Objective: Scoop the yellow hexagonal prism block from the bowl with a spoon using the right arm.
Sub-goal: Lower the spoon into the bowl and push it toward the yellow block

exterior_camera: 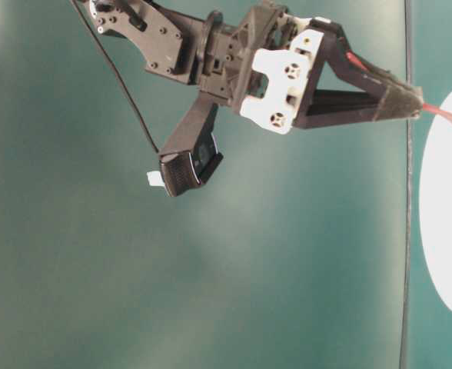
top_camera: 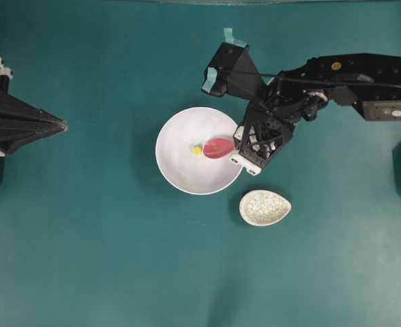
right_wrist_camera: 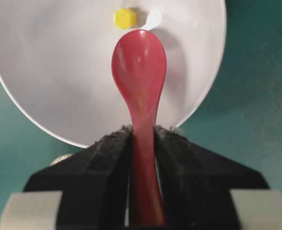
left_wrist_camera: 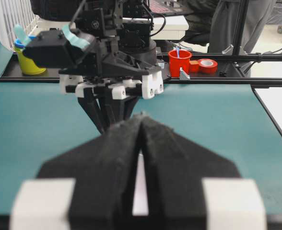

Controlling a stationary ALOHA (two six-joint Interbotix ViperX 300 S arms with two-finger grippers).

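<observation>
While your left gripper (top_camera: 63, 125) sits at the far left edge of the table (top_camera: 84, 259) in the overhead view, its two black fingers are pressed together to a point with nothing between them, and it is well apart from every dish. Your left wrist camera confirms this: the padded fingers (left_wrist_camera: 119, 158) meet along a thin seam, clenched on nothing.

Move right and you reach the white bowl (top_camera: 176, 170) near the middle of the table. Inside it lies the yellow block (top_camera: 197, 150), at about the bowl's centre. Just beside the block, on its right, is the scoop of the pink-red spoon (top_camera: 218, 147), which reaches in over the bowl's right rim. From your right wrist camera the block (right_wrist_camera: 125, 18) sits just beyond the tip of the scoop and slightly to its left; whether the two touch cannot be told. The scoop itself (right_wrist_camera: 139, 62) holds nothing.

Further right, your right gripper (top_camera: 245, 146) hangs at the bowl's right edge, its fingers (right_wrist_camera: 110, 158) clamped on the spoon's handle from both sides.

Below and to the right of the bowl, close to it but apart, rests a small speckled dish (top_camera: 264, 207).
</observation>
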